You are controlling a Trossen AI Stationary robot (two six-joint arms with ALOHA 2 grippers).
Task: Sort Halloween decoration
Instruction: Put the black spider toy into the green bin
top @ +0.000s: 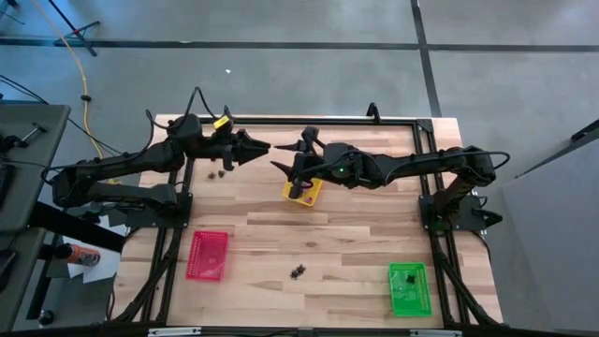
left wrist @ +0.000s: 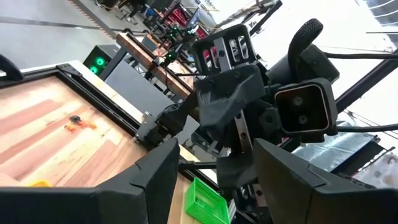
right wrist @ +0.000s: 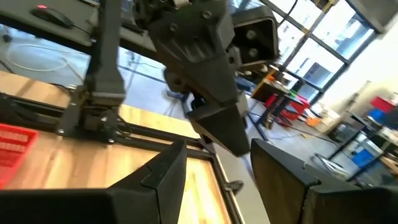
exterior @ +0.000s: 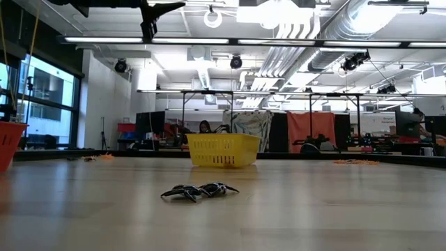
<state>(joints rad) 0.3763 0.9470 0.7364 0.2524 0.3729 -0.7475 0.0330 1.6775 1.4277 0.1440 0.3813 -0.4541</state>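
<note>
Overhead, the two dark arms meet tip to tip at the upper centre of the wooden table (top: 309, 234). The left gripper (top: 260, 147) points right from the upper left, its fingers (left wrist: 149, 180) spread with nothing between them. The right gripper (top: 281, 168) points left, just above the yellow tray (top: 314, 194), which its arm partly covers; the fingers (right wrist: 165, 177) stand parted, and no held trinket can be seen.

The Halloween decoration is scattered and hard to read. A small dark cluster (top: 298, 271) lies near the bottom centre of the high frame, between the red tray (top: 208, 255) at lower left and the green tray (top: 409, 287) at lower right. In the low view it shows as black, leggy shapes (exterior: 198, 190) in the foreground, too small to tell apart. More dark specks (top: 222, 171) sit below the left arm, blurred to dots. Dark marks inside the green tray may be trinkets; that cannot be told.

In the low view the yellow tray stands mid-frame, the red one is cut off at the left edge, and only an arm fragment shows at the top.
</note>
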